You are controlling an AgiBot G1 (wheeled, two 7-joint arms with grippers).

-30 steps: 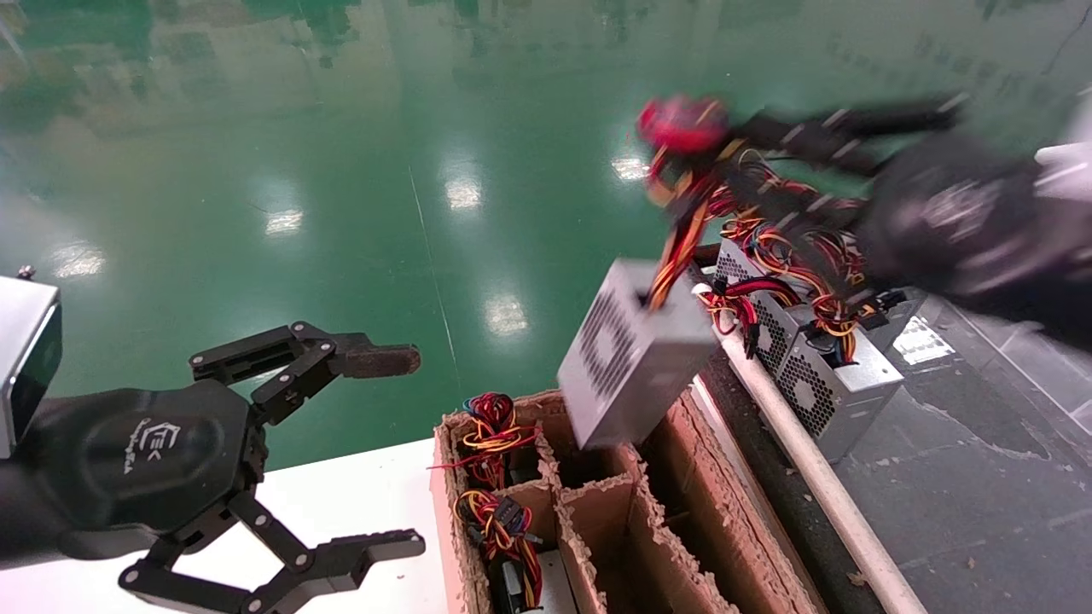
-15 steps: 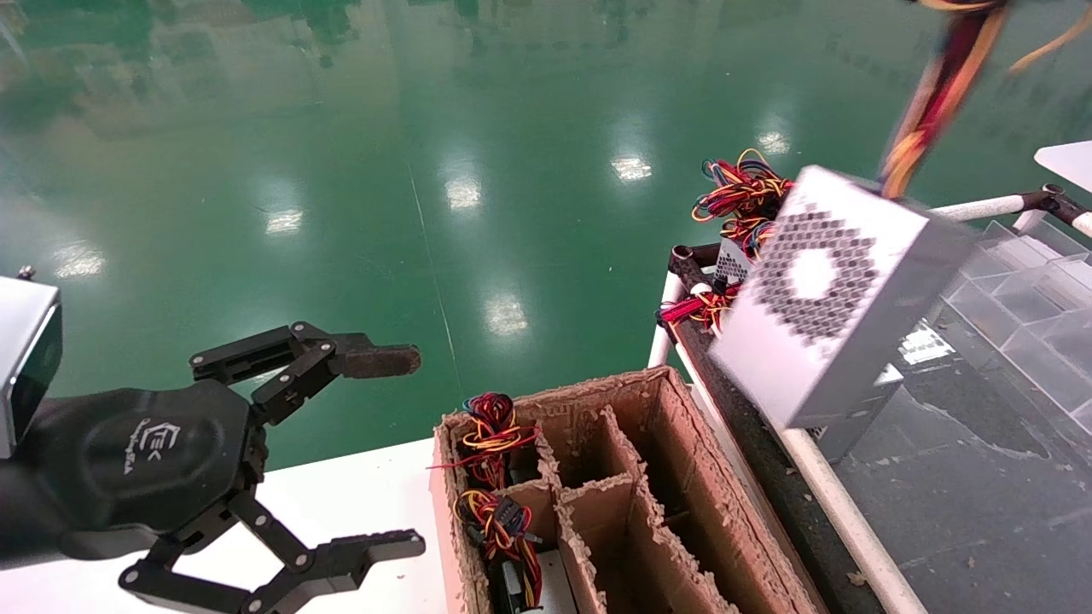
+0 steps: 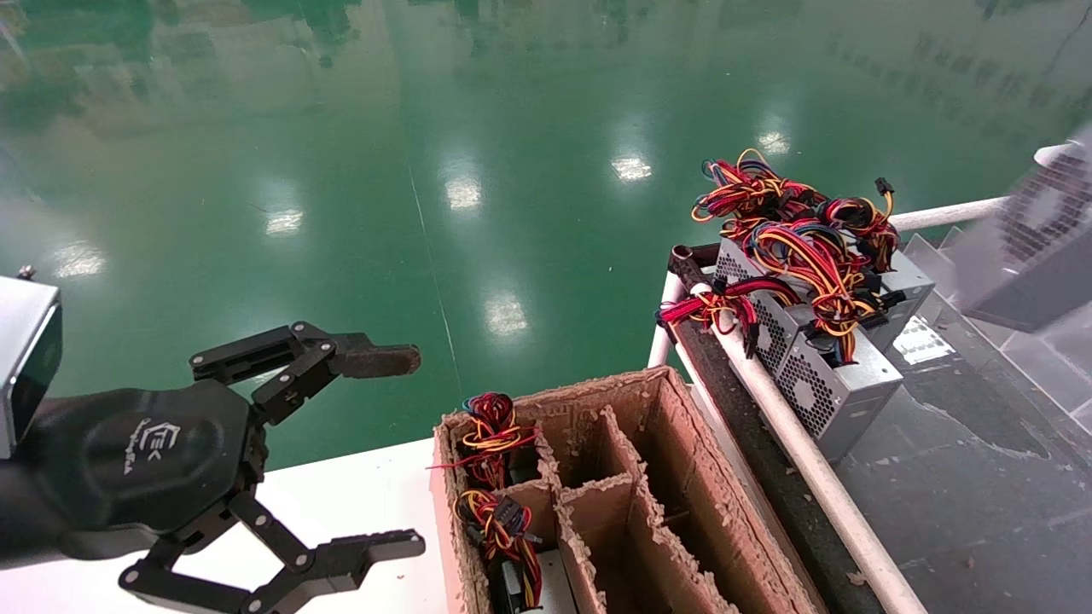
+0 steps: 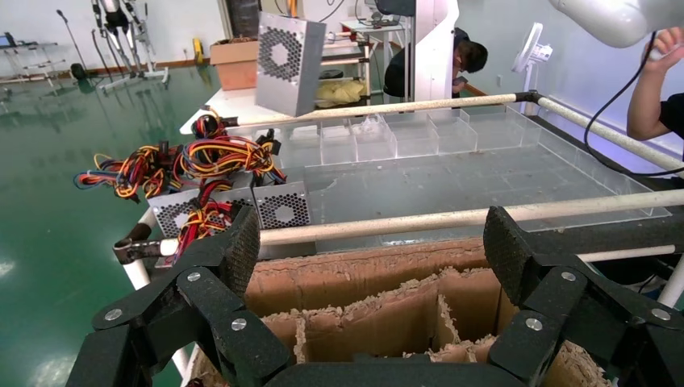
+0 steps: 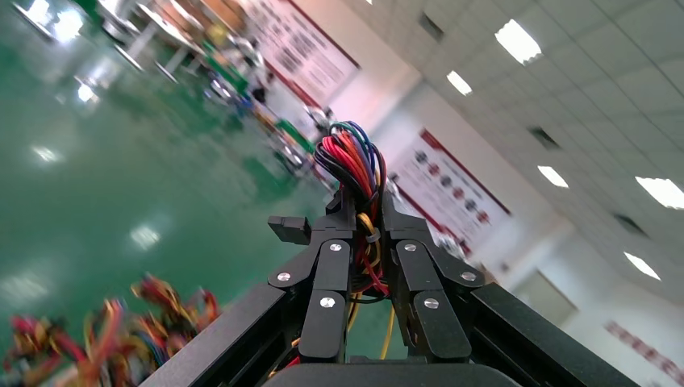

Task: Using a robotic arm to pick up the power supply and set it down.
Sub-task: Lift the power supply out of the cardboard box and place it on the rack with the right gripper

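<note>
The power supply (image 3: 1036, 247), a silver box with a perforated grille, hangs blurred at the head view's far right edge. The left wrist view shows it (image 4: 289, 52) in the air above the rack's far rail. My right gripper (image 5: 364, 205) is shut on its bunch of red, yellow and black wires (image 5: 352, 157); the box itself is hidden in that view. The white robotic arm (image 4: 621, 16) shows in a corner of the left wrist view. My left gripper (image 3: 412, 450) hangs open and empty to the left of the cardboard box (image 3: 682, 477).
The divided cardboard box (image 4: 363, 278) holds wired units in its left cells (image 3: 495, 477). Other power supplies (image 3: 819, 375) with tangled wires (image 3: 793, 230) lie on a rack with white rails (image 3: 810, 469). Clear bins (image 4: 403, 137) stand behind. A person's arm (image 4: 653, 89) is nearby.
The power supply has swung up from above the cardboard box and off to the right, to the head view's right edge. The left arm has not moved.
</note>
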